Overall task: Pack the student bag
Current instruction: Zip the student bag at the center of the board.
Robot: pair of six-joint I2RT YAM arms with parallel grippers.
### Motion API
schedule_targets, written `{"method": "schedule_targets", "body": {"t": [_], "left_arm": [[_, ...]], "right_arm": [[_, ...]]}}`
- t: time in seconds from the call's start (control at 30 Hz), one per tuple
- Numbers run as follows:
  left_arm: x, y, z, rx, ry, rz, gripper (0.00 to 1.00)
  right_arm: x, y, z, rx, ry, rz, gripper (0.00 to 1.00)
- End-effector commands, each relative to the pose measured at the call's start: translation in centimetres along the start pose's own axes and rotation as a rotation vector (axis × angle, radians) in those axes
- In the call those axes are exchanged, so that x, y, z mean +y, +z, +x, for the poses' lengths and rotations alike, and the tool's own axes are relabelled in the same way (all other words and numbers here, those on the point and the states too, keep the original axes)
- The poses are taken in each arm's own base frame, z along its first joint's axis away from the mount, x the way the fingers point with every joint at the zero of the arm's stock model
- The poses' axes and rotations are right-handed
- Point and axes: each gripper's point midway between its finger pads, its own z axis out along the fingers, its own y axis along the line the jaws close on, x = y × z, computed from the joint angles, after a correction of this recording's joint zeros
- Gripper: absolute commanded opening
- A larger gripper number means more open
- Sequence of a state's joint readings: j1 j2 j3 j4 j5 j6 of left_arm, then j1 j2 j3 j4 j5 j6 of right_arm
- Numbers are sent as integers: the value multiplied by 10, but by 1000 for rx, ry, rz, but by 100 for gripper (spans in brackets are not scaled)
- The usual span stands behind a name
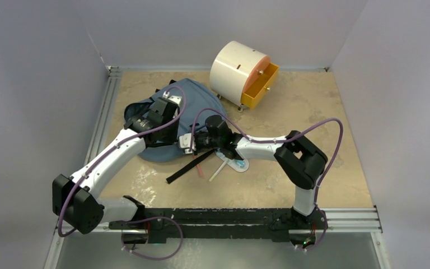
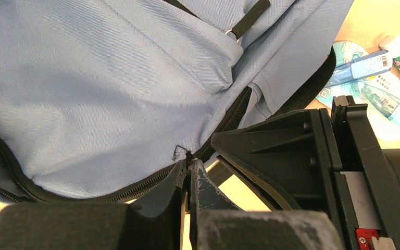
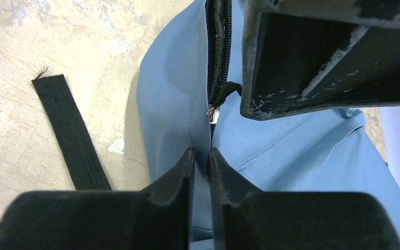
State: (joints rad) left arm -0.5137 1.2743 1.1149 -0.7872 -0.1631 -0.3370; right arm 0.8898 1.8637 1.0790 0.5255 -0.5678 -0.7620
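I saw the slate-blue fabric student bag lying left of centre on the tan table; my left tool and right tool each pinched its fabric by the zipper

The student bag is slate-blue twill with black zippers, the cabinet behind it cream with an orange drawer, the table mottled beige.

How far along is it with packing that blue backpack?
Nothing looks packed yet: the stationery lies on the table beside the student bag. Right now the left gripper and right gripper each pinch blue fabric beside the zipper, seemingly working the opening. Loading the items and zipping up remain.
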Motion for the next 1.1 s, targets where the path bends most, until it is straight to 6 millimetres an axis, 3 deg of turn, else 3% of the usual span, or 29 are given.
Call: {"method": "schedule_targets", "body": {"t": [0.0, 0.2, 0.37, 0.6, 0.83, 1.07], "left_arm": [[-4, -8, -11, -61, -33, 18, 0], [2, -6, -8, -64, -39, -10, 0], [20, -9, -2, -43, -66, -99, 0], [46, -29, -2, -61, -107, -217, 0], [81, -40, 1, -59, -136, -385, 0], [122, -46, -10, -70, -147, -537, 0]], "right_arm": [[-12, 2, -9, -27, -16, 7, 12], [-21, -4, 0, -10, 17, 52, 1], [-28, -12, 10, 12, 55, 101, 0], [-29, -17, 21, 29, 74, 114, 0], [-28, -19, 27, 51, 81, 123, 0], [-31, -25, 32, 85, 79, 144, 0]]}}
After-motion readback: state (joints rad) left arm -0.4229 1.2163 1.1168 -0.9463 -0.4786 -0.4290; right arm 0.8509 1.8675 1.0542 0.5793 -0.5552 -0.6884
